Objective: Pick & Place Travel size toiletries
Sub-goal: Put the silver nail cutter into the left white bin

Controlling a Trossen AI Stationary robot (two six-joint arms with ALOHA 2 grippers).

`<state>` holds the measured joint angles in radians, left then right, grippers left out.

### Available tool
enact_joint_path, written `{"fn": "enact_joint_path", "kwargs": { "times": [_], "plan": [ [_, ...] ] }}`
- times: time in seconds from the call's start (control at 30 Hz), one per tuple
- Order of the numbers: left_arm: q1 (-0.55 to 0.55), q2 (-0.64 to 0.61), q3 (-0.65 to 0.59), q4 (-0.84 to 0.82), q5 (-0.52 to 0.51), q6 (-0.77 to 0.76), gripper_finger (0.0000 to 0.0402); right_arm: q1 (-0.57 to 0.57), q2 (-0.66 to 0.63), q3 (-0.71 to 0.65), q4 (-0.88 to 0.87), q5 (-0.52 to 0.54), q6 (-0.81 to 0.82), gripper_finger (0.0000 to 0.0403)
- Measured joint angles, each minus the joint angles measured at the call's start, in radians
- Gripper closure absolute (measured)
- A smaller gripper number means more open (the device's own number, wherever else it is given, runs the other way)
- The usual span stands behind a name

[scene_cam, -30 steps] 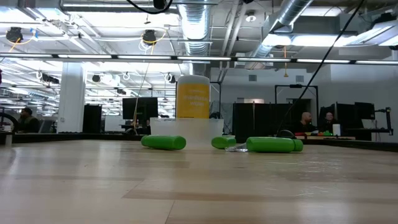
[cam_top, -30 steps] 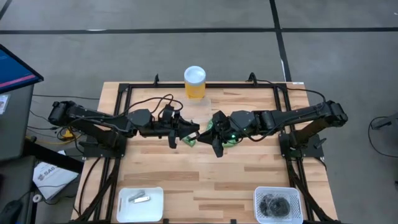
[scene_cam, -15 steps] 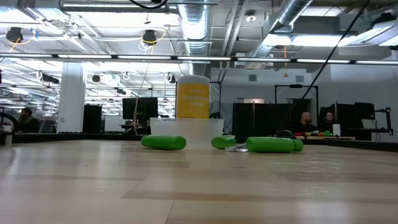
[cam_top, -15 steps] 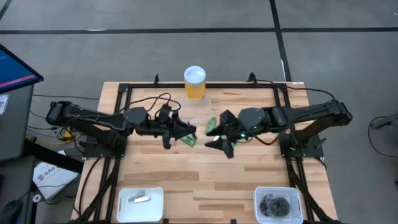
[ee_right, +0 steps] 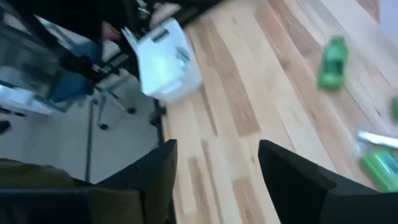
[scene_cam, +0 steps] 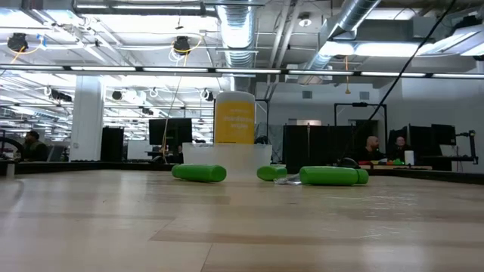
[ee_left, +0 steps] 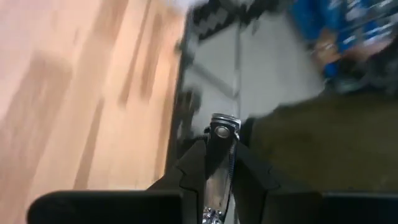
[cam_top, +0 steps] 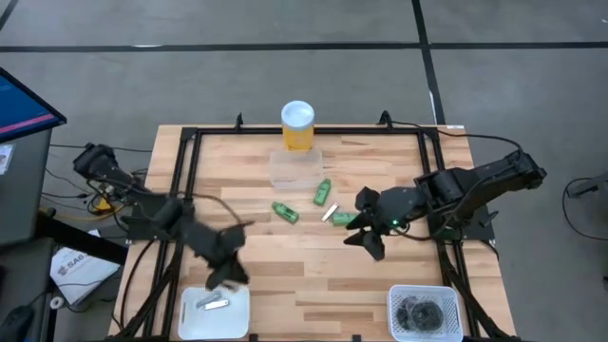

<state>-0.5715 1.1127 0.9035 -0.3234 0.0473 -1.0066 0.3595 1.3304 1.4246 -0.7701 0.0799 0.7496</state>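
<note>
My left gripper [ee_left: 217,146], pinched on a thin silvery metal piece [ee_left: 221,132] over the white tray [cam_top: 237,296], could drop it off-rim if I release early (right gripper [ee_right: 214,163] gapes wide, empty, nr green tubes [cam_top: 285,212]).

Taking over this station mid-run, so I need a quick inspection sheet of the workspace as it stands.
Surface: wooden table, black frame around it.
Job's things: green tubes mid-table beside a silvery piece; metal pieces in the white tray; dark round pieces in the mesh basket.
Clutter: yellow cylinder and clear box at the far edge.
Grippers: left gripper above the white tray, shut on a metal piece; right gripper open, empty, near the tubes.
Cables: black cable along the left arm.
Surroundings: people at desks behind the table.
</note>
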Motion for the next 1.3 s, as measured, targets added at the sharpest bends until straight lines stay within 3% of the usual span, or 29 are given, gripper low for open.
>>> {"fn": "enact_joint_path", "kwargs": {
  "times": [0.17, 0.33, 0.73, 1.0, 1.3],
  "plan": [
    [-0.190, 0.050, 0.000, -0.159, -0.086, -0.141, 0.0359, 0.000, 0.017, -0.001, -0.035, 0.000, 0.000, 0.0195],
    [-0.288, 0.144, 0.000, -0.256, -0.111, -0.187, 0.0359, -0.008, 0.034, -0.001, -0.039, 0.000, -0.010, 0.0198],
    [-0.298, 0.398, 0.000, -0.262, -0.040, -0.187, 0.0358, -0.008, 0.038, -0.001, -0.038, 0.000, -0.008, 0.0205],
    [-0.297, 0.449, 0.000, -0.252, -0.038, -0.188, 0.0350, -0.008, 0.038, -0.001, -0.038, -0.001, -0.008, 0.0206],
    [-0.297, 0.444, 0.000, -0.242, -0.039, -0.188, 0.0264, -0.008, 0.038, -0.001, -0.038, -0.001, 0.008, 0.0202]
  ]
}}
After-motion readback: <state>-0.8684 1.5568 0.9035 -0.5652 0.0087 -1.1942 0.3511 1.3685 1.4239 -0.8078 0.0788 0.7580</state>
